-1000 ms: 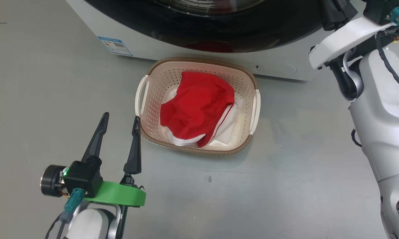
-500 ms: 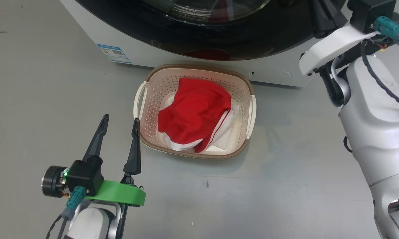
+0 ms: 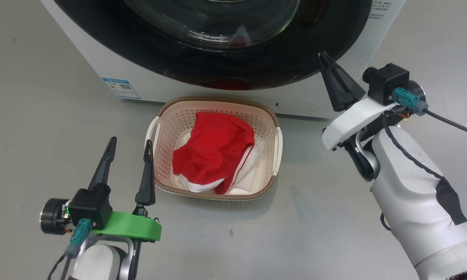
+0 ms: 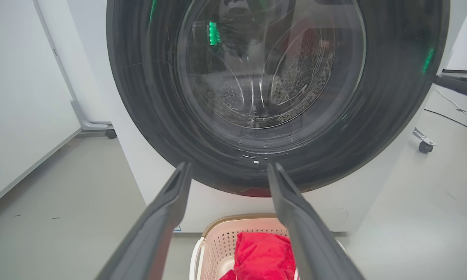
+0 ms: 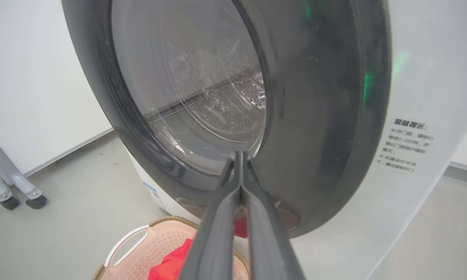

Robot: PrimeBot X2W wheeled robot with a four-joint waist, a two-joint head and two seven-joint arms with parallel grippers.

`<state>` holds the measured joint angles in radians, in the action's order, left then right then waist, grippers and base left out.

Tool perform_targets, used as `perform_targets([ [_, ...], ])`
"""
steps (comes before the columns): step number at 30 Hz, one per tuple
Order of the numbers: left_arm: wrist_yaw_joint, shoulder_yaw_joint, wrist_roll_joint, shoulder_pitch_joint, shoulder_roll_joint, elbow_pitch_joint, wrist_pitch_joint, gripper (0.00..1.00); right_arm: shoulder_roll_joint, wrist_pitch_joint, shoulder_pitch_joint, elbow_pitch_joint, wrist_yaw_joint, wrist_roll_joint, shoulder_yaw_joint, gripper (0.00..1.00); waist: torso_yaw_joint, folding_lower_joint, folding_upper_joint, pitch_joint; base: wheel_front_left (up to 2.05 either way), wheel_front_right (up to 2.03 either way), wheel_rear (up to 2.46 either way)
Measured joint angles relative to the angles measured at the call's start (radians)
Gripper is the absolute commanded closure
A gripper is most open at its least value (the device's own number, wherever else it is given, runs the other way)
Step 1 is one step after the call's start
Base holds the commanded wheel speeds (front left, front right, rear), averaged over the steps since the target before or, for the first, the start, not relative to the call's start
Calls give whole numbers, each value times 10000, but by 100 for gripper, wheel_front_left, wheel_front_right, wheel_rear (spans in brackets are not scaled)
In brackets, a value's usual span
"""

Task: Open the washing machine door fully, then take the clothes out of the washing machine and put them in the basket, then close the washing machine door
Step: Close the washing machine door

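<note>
The washing machine (image 3: 85,58) fills the top of the head view. The washing machine door (image 3: 171,58) lies against its front, and bare drum metal shows behind the glass (image 4: 256,89). The basket (image 3: 171,124) stands on the floor just before it, holding the red and white clothes (image 3: 214,155). My left gripper (image 3: 130,140) is open and empty, just left of the basket; its wrist view looks at the door (image 4: 147,116) between spread fingers (image 4: 230,165). My right gripper (image 3: 322,56) is shut and empty, its tip at the door's lower right rim (image 5: 319,116).
A blue label sticker (image 3: 120,87) marks the machine's lower left front, and printed text (image 5: 408,144) its right side. Grey wheeled stand legs (image 5: 7,182) stand by the white wall at left. A caster (image 4: 424,146) and a cable (image 4: 455,120) lie on the floor to the machine's right.
The head camera has shifted, showing more of the door. My right arm has drawn back and down from the door's upper right, with its shut gripper now in view. The left gripper has stayed put.
</note>
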<state>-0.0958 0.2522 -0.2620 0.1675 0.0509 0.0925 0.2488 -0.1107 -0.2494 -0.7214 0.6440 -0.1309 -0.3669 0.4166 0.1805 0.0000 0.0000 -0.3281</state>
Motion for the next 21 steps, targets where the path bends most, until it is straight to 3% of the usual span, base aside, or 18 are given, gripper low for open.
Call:
perform_targets([
  [2,0,-35,2,-20,17,2,2,0,58,-12,313,-169,0,-42,-115,100,-107,0,0,120,0,0,0],
  [3,-2,-61,2,-38,25,2,2,0,69,-25,445,-222,0,-61,-128,88,-164,0,0,174,0,0,0],
  [6,-2,-100,2,-79,46,4,2,0,98,-27,866,-449,0,-109,-278,3,-332,0,0,341,0,0,0],
  [13,-4,-221,-2,-515,81,77,2,0,190,-25,1948,-823,33,-232,-662,0,-716,0,0,767,0,0,0],
  [21,-4,-215,-17,-943,111,138,2,0,201,-27,3007,-1595,374,-284,-1229,0,-1092,0,0,1310,0,0,0],
])
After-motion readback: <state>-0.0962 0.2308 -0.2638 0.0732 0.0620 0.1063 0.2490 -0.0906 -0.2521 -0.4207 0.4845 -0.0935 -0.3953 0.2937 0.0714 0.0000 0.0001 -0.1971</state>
